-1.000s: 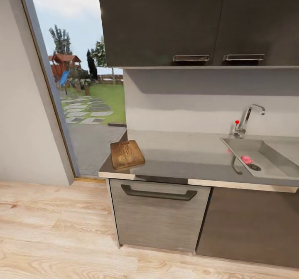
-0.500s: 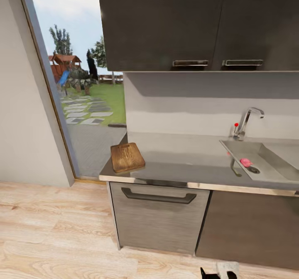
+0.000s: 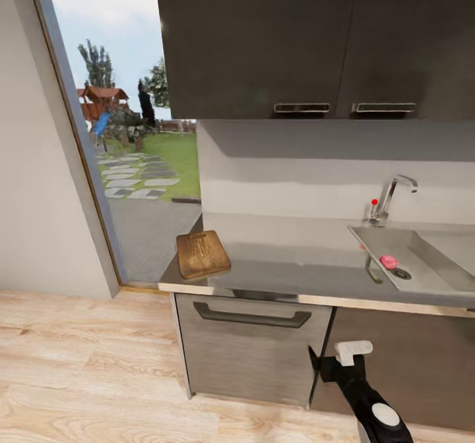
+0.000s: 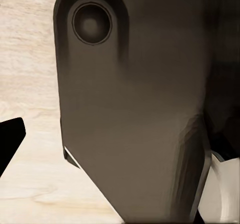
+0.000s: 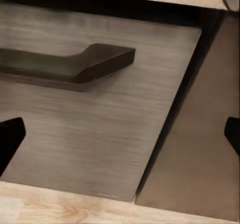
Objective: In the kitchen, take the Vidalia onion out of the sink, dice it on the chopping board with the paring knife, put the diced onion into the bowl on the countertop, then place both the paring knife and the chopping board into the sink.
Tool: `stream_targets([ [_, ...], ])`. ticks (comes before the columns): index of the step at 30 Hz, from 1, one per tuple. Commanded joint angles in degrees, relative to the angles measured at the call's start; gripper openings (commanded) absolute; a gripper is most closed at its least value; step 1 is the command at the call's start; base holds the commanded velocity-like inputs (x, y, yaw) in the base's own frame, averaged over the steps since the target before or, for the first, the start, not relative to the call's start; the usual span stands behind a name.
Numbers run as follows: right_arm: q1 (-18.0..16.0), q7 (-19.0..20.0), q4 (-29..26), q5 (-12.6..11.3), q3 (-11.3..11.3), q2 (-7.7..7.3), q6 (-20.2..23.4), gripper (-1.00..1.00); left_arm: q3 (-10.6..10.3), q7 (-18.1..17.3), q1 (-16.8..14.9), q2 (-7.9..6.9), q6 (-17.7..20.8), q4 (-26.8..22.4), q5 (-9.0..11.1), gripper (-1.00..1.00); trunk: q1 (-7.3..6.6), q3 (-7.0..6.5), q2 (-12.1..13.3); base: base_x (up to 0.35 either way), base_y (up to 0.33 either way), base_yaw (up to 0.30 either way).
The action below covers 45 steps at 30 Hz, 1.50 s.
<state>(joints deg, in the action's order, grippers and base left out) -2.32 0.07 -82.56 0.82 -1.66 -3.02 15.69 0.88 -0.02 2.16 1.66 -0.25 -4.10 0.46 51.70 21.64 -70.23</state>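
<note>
The brown chopping board (image 3: 202, 254) lies at the left end of the dark countertop (image 3: 297, 268), beside the window. At the right end is the steel sink (image 3: 429, 273) with its chrome tap (image 3: 390, 196). A small pink lump, which I take for the Vidalia onion (image 3: 389, 262), rests in the basin by the drain. My right gripper (image 3: 333, 358) (image 5: 120, 134) is open, low in front of the lower cabinets and well below the counter. My left gripper (image 4: 120, 139) hangs over the floor beside a dark part of my body, one fingertip far out at the edge. The paring knife and bowl are out of view.
Glossy black upper cabinets (image 3: 290, 41) hang over the counter. Below it is a grey drawer front with a dark handle (image 3: 251, 316) (image 5: 75, 66), close to my right gripper. A tall window (image 3: 125, 133) is at the left. Pale wood floor (image 3: 86, 364) lies in front.
My right arm has risen into the head view from the bottom edge, up in front of the lower cabinets. The camera has shifted slightly, so the cabinets sit lower in the picture.
</note>
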Motion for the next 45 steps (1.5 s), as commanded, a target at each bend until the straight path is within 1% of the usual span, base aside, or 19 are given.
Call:
stream_targets([
  [1, -1.1, 0.0, -1.1, 0.1, -0.1, 0.01, 0.6, 1.00, 0.1, 0.0, 0.0, 0.05, 0.0, -0.1, 0.0, 1.00, -0.22, -0.13, 0.4, 0.000, 0.000, 0.000],
  [3, -2.3, 0.0, -1.5, 0.1, -0.1, 0.08, 0.9, 1.00, 0.1, 0.0, 0.0, 0.07, 0.0, -0.1, 0.0, 1.00, -0.66, -0.49, 1.2, 0.000, 0.000, 0.000],
  [6, -8.6, 0.1, -2.1, -0.1, -0.1, 0.23, 4.0, 1.00, 0.1, 0.0, 0.0, 0.15, 0.0, -0.1, 0.0, 1.00, -1.32, -1.03, 2.4, 0.000, 0.000, 0.000],
  [10, -12.7, 0.1, -2.1, -0.1, -0.1, 0.31, 5.9, 1.00, 0.1, -0.1, 0.0, 0.17, 0.0, -0.1, 0.0, 1.00, -2.20, -1.75, 4.0, 0.000, 0.000, 0.000],
  [11, -14.6, 0.1, -2.1, -0.1, -0.1, 0.34, 6.5, 1.00, 0.1, -0.1, 0.0, 0.18, 0.0, -0.1, 0.0, 1.00, -2.42, -1.93, 4.4, 0.000, 0.000, 0.000],
  [12, -18.6, 0.1, -2.2, -0.1, -0.4, 0.45, 7.5, 1.00, 0.0, -0.1, 0.0, 0.31, -0.1, -0.1, 0.0, 1.00, -2.64, -2.11, 4.8, 0.000, 0.000, 0.000],
  [13, -19.6, 0.2, -2.2, -0.1, -0.6, 0.47, 7.8, 1.00, 0.0, -0.1, 0.0, 0.34, -0.1, -0.1, 0.0, 1.00, -2.86, -2.29, 5.2, 0.000, 0.000, 0.000],
  [15, -23.1, 0.2, -2.2, -0.2, -1.6, 0.52, 8.9, 1.00, 0.0, -0.1, 0.0, 0.50, -0.1, -0.1, 0.0, 1.00, -3.30, -2.65, 6.0, 0.000, 0.000, 0.000],
  [17, -24.6, 0.2, -2.2, -0.2, -2.3, 0.58, 9.4, 1.00, 0.0, -0.2, 0.0, 0.54, 0.0, -0.1, 0.0, 1.00, -3.74, -3.01, 6.8, 0.000, 0.000, 0.000],
  [18, -27.8, 0.2, -2.2, -0.3, -4.2, 1.39, 11.2, 1.00, 0.0, -0.1, 0.0, 0.60, 0.0, -0.1, 0.0, 1.00, -3.96, -3.18, 7.2, 0.000, 0.000, 0.000],
  [21, -30.0, 0.0, -2.1, -0.3, -5.2, 3.51, 14.1, 1.00, 0.0, -0.1, 0.0, 0.61, 0.0, -0.1, 0.0, 1.00, -4.62, -3.72, 8.4, 0.000, 0.000, 0.000],
  [25, -31.3, -0.2, -0.6, -0.4, -5.5, 4.82, 18.5, 1.00, 0.1, -0.1, 0.0, 0.69, 0.0, -0.3, 0.0, 1.00, -5.50, -4.44, 10.0, 0.025, 0.000, 0.000],
  [29, -32.6, -0.3, 3.8, -0.4, -5.6, 5.05, 19.5, 1.00, 0.1, -0.1, 0.0, 0.75, 0.1, -0.9, 0.0, 1.00, -6.37, -5.16, 11.6, 0.115, 0.000, 0.000],
  [32, -35.4, -0.3, 9.4, -0.4, -5.6, 5.10, 19.7, 1.00, 0.1, -0.1, 0.0, 0.85, 0.1, -1.5, 0.0, 1.00, -7.03, -5.70, 12.8, 0.142, 0.000, 0.000],
  [33, -40.0, -0.3, 18.2, -0.4, -5.6, 5.12, 20.0, 1.00, 0.1, -0.1, 0.0, 0.99, 0.1, -1.8, 0.0, 1.00, -7.25, -5.88, 13.2, 0.105, 0.000, 0.000],
  [36, -44.1, -0.6, 24.9, -0.4, -5.5, 5.13, 20.8, 1.00, 0.1, -0.2, 0.0, 1.05, 0.1, -2.0, 0.0, 1.00, -7.91, -6.42, 14.4, 0.049, 0.000, 0.000],
  [40, -45.6, -1.3, 26.6, -0.4, -5.4, 5.13, 23.4, 1.00, 0.2, -0.2, 0.0, 1.14, 0.1, -2.0, 0.0, 1.00, -8.79, -7.13, 16.0, 0.015, 0.000, 0.000],
  [42, -46.5, -1.8, 26.7, -0.4, -5.4, 5.13, 26.5, 1.00, 0.2, -0.1, 0.0, 1.16, 0.1, -2.0, 0.0, 1.00, -9.23, -7.49, 16.8, 0.028, 0.000, 0.000],
  [45, -46.6, -1.9, 25.4, -0.4, -5.4, 5.13, 27.1, 1.00, 0.2, -0.1, 0.0, 1.16, 0.2, -2.0, 0.1, 1.00, -9.89, -8.03, 18.0, 0.104, 0.000, 0.000],
])
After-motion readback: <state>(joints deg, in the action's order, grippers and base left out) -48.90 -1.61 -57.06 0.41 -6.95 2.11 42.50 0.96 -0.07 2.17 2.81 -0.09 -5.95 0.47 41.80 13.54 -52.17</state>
